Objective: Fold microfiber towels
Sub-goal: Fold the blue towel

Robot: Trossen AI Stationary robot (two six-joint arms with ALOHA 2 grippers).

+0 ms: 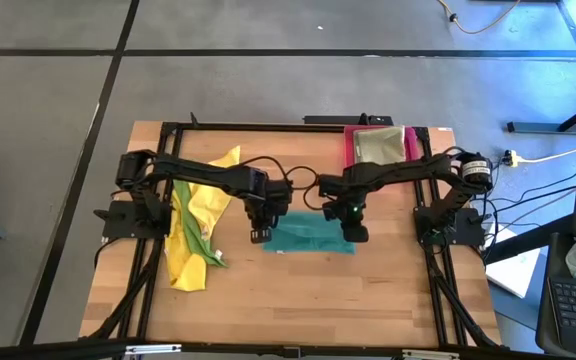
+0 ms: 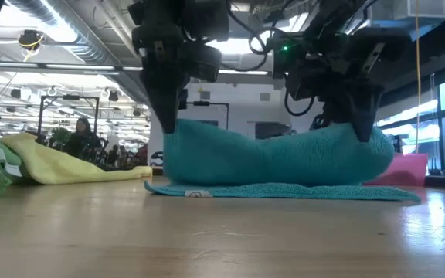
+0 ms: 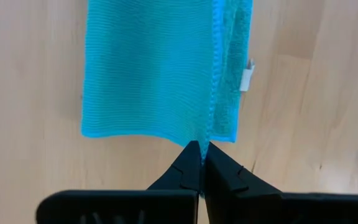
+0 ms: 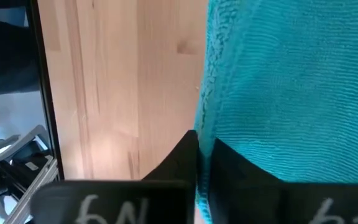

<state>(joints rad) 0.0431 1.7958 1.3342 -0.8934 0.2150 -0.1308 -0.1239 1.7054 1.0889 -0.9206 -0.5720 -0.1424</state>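
Observation:
A teal towel (image 1: 308, 238) lies at the middle of the table, doubled over. Its lower layer (image 2: 284, 191) rests flat on the wood and its upper layer (image 2: 276, 158) bulges above it. My left gripper (image 1: 260, 233) is shut on the towel's left end and my right gripper (image 1: 353, 233) on its right end. A yellow towel (image 1: 208, 200) and a green towel (image 1: 183, 235) lie crumpled together at the table's left. My left gripper pinches the teal towel's hemmed edge at a corner (image 3: 205, 138) between its two fingers, coming steeply from above. That end (image 2: 168, 131) is held a little above the table; the cloth below it rests on the lower layer. My right gripper has the towel's hemmed edge (image 4: 202, 140) between its two fingers, slanting down from above. The held end (image 2: 365, 139) stands raised over the lower layer, and the cloth sags slightly between the two grippers.
A pink-red tray (image 1: 352, 150) stands at the table's far right with a pale olive towel (image 1: 380, 146) in it. The black frame rails (image 1: 158, 290) run along the table's sides. Bare wood (image 1: 298, 300) lies between the teal towel and the near edge.

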